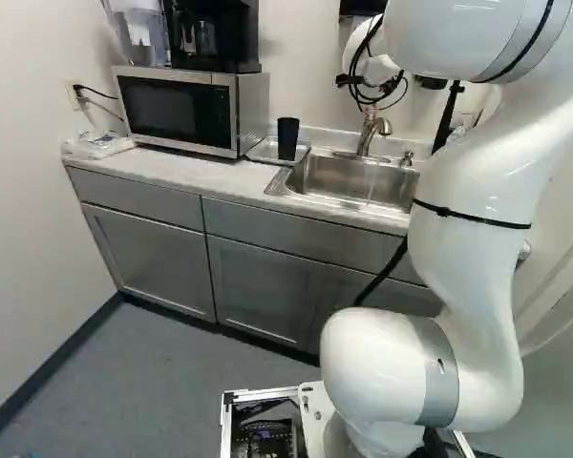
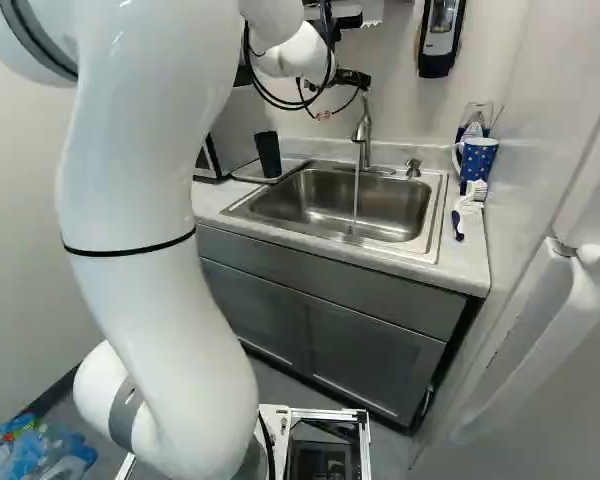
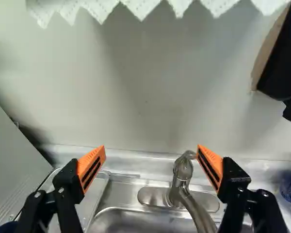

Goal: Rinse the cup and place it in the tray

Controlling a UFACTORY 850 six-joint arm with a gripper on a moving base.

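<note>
The gripper (image 2: 352, 78) is up by the faucet, partly hidden in the right base view. In the wrist view the gripper (image 3: 151, 149) stands wide open with nothing held, the faucet (image 3: 183, 170) beyond its fingers and closer to one of them. A thin water stream (image 2: 356, 195) falls from the faucet into the sink (image 2: 310, 205). A black cup (image 1: 287, 139) stands on the metal tray (image 1: 265, 151) left of the sink in the left base view. The tray (image 3: 101, 187) also shows beside the faucet in the wrist view, partly behind one finger.
A microwave (image 1: 177, 110) with a coffee maker on it adjoins the tray. Right of the sink in the right base view are a blue patterned mug (image 2: 477, 160), a brush (image 2: 460, 222) and a soap pump (image 2: 412, 168). A dispenser (image 2: 440, 35) hangs on the wall.
</note>
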